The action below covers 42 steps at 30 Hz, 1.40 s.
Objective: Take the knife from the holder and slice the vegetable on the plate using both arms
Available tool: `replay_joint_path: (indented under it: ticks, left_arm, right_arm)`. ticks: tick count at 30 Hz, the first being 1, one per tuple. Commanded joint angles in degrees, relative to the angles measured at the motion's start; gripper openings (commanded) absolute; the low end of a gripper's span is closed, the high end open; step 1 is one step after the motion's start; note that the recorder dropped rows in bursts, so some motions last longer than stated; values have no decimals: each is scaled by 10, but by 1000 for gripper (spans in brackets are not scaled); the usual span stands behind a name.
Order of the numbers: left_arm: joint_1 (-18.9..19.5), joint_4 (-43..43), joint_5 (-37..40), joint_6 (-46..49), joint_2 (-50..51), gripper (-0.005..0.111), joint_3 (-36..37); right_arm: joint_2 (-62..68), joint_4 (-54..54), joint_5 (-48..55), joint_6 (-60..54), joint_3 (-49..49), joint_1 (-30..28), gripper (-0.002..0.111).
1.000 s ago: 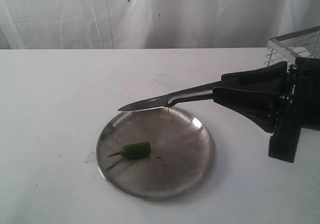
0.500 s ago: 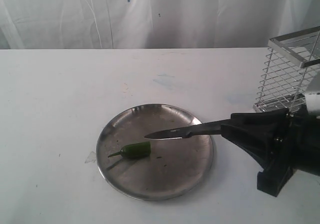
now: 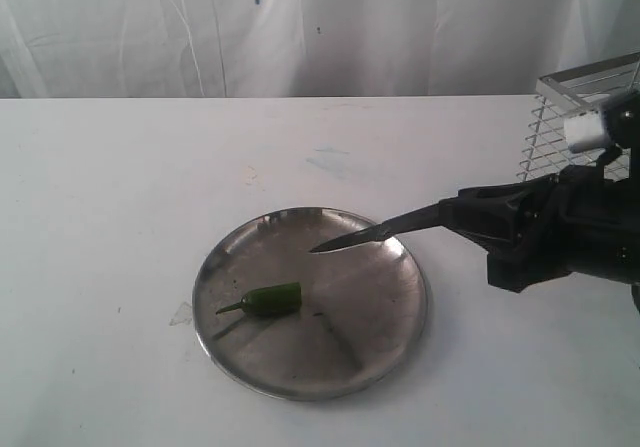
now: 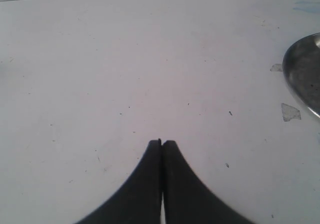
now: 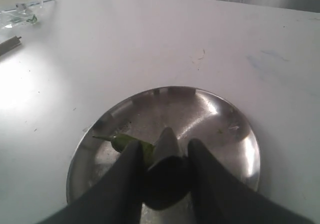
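Knife [image 3: 360, 236]: dipping tip-down from the plate's [image 3: 380, 337] upper right rim inward; right gripper [image 3: 455, 214] jaws clamping its handle.
Vegetable [image 3: 272, 299]: lying with one end cut flat at the plate's 9 o'clock.
Left gripper [image 4: 161, 144]: jaws together, hovering over bare surface [image 4: 100, 58].
Meaning: no cut is under way, the vegetable unsteadied.

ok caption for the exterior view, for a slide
Right gripper holds the knife angled down over the plate, near the green chili

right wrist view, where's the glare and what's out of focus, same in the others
Right wrist view: glare whitens the table and streaks the plate; the fingers and knife are soft. Exterior view: even light, faint shadow beside the vegetable. Left wrist view: shut left gripper blurred, table sharper.
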Motion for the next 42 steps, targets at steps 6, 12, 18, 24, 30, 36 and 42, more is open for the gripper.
replay_joint_path:
  ticks: [6, 12, 18, 24, 30, 36, 42]
  left_arm:
    - [-5, -1, -2, -3, -3, 0, 0]
    - [-5, -1, -2, -3, -3, 0, 0]
    - [-5, -1, -2, -3, -3, 0, 0]
    - [-5, -1, -2, -3, -3, 0, 0]
    - [-5, -1, -2, -3, -3, 0, 0]
    - [-5, -1, -2, -3, -3, 0, 0]
    - [-5, -1, -2, -3, -3, 0, 0]
  right_arm:
    - [6, 10, 15, 14, -12, 0, 0]
    - [6, 10, -22, 3, -12, 0, 0]
    - [6, 10, -24, 59, -37, 0, 0]
    - [6, -137, -89, 284, -99, 0, 0]
    - [6, -384, -215, 665, -152, 2, 0]
    - [4, -600, -312, 847, -157, 63, 0]
    - [3, -617, -482, 865, -118, 146, 0]
